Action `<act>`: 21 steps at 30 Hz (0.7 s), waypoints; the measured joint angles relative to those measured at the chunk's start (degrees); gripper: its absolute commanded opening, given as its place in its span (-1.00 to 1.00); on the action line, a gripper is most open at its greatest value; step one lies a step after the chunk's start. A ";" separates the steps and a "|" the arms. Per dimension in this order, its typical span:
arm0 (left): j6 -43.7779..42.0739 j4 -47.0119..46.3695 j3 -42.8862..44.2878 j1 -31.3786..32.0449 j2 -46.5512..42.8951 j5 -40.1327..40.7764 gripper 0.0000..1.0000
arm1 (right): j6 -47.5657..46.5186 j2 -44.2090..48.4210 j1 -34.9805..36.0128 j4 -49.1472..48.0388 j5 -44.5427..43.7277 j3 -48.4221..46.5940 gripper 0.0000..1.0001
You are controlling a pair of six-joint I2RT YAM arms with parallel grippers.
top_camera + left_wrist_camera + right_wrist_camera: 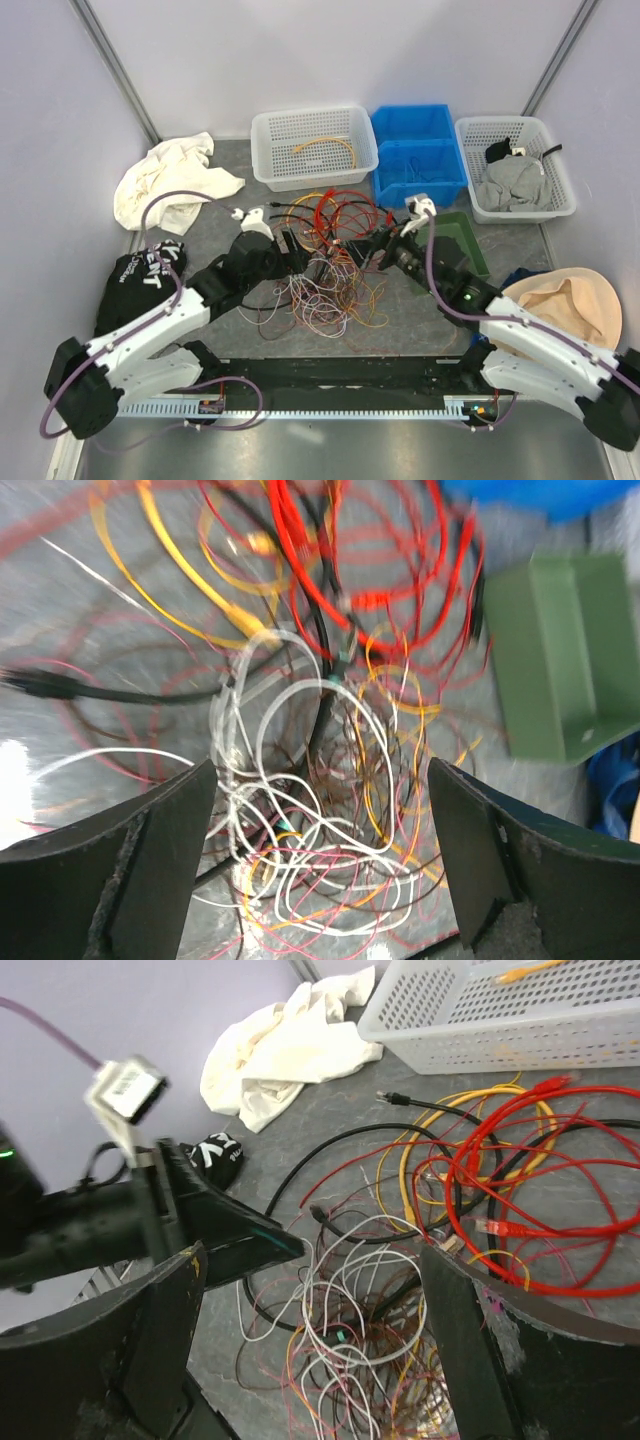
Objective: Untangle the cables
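Top external view: tangled cables (330, 285) lie between both sets of wide-open, empty jaws.

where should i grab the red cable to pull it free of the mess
Grip the red cable on its far arc, nearest the white basket, coming straight down from above. There its loops lie flat and clear of the thin wires; its near side runs into that tangle.

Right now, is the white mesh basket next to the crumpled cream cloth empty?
No, a yellow-orange cable lies looped inside the white mesh basket.
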State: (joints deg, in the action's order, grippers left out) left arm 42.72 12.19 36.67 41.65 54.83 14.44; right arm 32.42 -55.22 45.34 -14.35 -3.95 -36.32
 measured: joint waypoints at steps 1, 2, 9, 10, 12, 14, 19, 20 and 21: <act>-0.09 -0.85 -0.04 0.07 2.12 -1.64 0.79 | -0.11 3.26 0.20 0.70 -0.31 1.44 0.89; -0.15 -1.73 -0.09 0.24 4.00 -2.80 0.79 | -0.26 6.43 0.20 1.77 -0.74 2.78 0.89; -0.98 -4.61 2.38 0.92 18.23 -6.80 0.61 | -1.22 18.47 0.20 9.05 -4.02 8.85 0.91; -1.07 -4.63 3.45 1.07 20.02 -7.23 0.61 | -1.36 19.19 0.20 10.14 -4.39 9.38 0.91; -1.05 -4.85 5.42 1.97 22.36 -7.58 0.61 | -1.51 20.09 0.20 11.74 -4.98 9.97 0.91; -1.03 -5.14 8.66 4.11 24.61 -7.43 0.62 | -1.75 20.72 0.20 12.74 -5.40 10.45 0.91; 0.33 -5.92 20.74 10.08 33.05 -5.29 0.70 | -1.92 20.94 0.20 13.75 -6.56 10.62 0.91; 1.38 -5.51 23.67 10.82 35.60 -4.09 0.71 | -2.01 20.96 0.20 13.92 -6.75 10.62 0.91; 2.32 -4.63 25.62 11.02 37.53 -3.21 0.76 | -2.03 21.00 0.20 14.05 -6.84 10.62 0.91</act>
State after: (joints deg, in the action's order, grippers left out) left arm 45.04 7.55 62.28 52.66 92.36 11.22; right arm 30.39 -34.22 45.54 -0.30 -10.79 -25.69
